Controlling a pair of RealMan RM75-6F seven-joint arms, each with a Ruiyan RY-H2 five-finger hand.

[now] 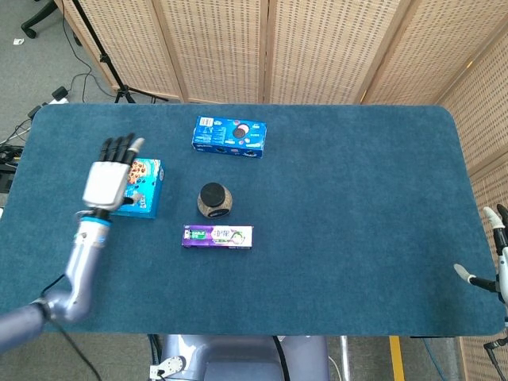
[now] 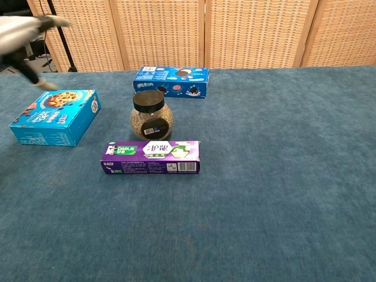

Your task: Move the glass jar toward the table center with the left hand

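Note:
The glass jar [image 1: 214, 200] [image 2: 151, 116], round with a black lid and a grainy filling, stands upright on the blue table between the purple box and the blue cookie box. My left hand [image 1: 109, 178] [image 2: 23, 32] is raised well to the jar's left, over the cyan cookie box, fingers spread and holding nothing. It is blurred at the upper left corner of the chest view. My right hand [image 1: 496, 252] shows only partly at the table's right edge, far from the jar, with fingers apart and nothing in them.
A purple toothpaste box [image 1: 217, 236] [image 2: 151, 157] lies just in front of the jar. A blue cookie box [image 1: 229, 136] [image 2: 171, 81] lies behind it. A cyan cookie box [image 1: 141, 189] [image 2: 54, 116] lies to its left. Wicker screens stand behind the table [image 1: 357, 198].

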